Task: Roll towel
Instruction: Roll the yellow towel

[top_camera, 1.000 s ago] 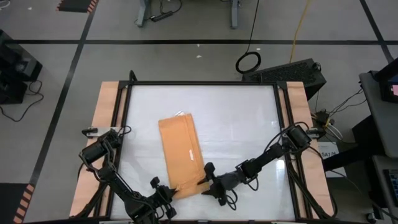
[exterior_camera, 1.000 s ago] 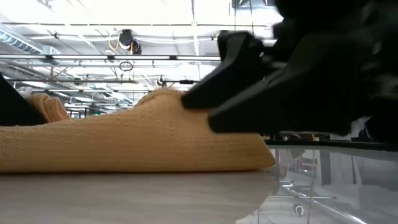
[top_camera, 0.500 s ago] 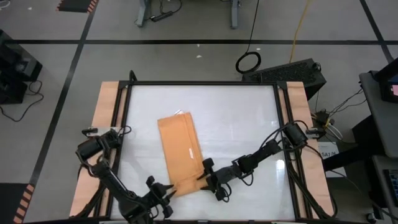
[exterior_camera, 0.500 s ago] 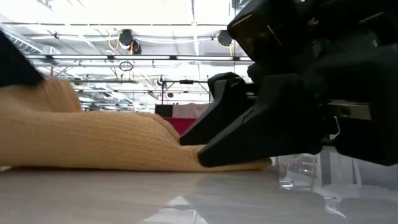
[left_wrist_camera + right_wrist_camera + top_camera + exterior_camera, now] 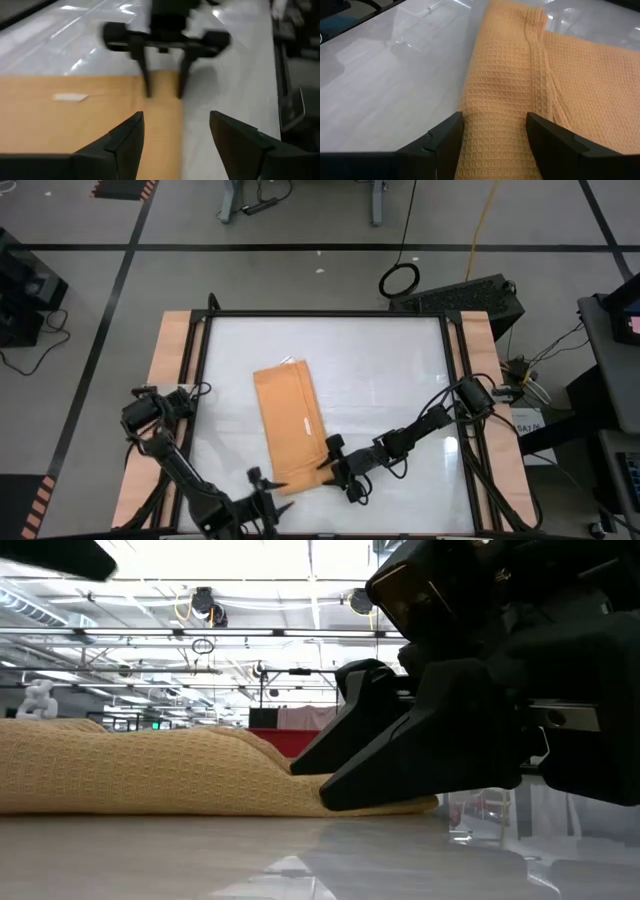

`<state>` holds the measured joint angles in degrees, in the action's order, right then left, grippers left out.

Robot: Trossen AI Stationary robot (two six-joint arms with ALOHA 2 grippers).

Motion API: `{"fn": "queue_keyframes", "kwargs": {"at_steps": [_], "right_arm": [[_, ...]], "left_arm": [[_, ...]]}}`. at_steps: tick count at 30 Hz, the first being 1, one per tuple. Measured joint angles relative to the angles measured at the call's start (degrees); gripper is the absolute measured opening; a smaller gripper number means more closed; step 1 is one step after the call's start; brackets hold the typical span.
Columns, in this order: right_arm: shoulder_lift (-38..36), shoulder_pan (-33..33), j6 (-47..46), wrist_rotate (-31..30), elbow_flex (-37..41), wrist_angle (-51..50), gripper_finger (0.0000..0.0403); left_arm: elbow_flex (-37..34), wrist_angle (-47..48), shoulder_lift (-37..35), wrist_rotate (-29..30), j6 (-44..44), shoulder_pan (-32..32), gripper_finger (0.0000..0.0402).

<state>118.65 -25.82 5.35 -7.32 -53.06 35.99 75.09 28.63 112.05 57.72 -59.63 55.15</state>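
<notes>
While flat on the table (image 5: 400, 380), towel (image 5: 290, 425) straddled at near edge by spread right gripper (image 5: 328, 463); left gripper (image 5: 268, 486) released, just off towel's corner.

We see that the left claw (image 5: 268, 483) has let go of the towel (image 5: 290, 423) and spread its fingers; the lifted near corner has dropped flat, and the right claw (image 5: 328, 463) has edged onto it.
</notes>
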Motion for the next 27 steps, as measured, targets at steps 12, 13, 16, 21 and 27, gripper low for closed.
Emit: {"fn": "queue_keyframes", "kwargs": {"at_steps": [12, 13, 16, 21, 27], "right_arm": [[0.0, 0.04, -0.24, 0.08, 0.0, -0.44, 0.021], [0.0, 0.04, -0.24, 0.08, 0.0, -0.59, 0.021], [0.0, 0.04, -0.78, 0.1, -0.02, -0.75, 0.021], [0.0, 0.04, -1.37, 0.09, -0.02, -0.95, 0.021], [0.0, 0.37, -1.71, 0.21, -0.02, -1.08, 0.021]], "left_arm": [[-0.09, -8.71, 9.26, -1.87, 16.52, 0.08, 0.0248], [-0.09, -7.19, 9.14, -1.71, 16.49, 0.06, 0.0255], [-0.09, -2.11, 8.96, -2.68, 15.02, -0.43, 0.0275], [-0.09, 4.22, 9.38, -5.28, 11.73, -1.24, 0.0286], [-0.12, 4.02, 9.35, -8.95, 13.89, -1.78, 0.0256]]}}
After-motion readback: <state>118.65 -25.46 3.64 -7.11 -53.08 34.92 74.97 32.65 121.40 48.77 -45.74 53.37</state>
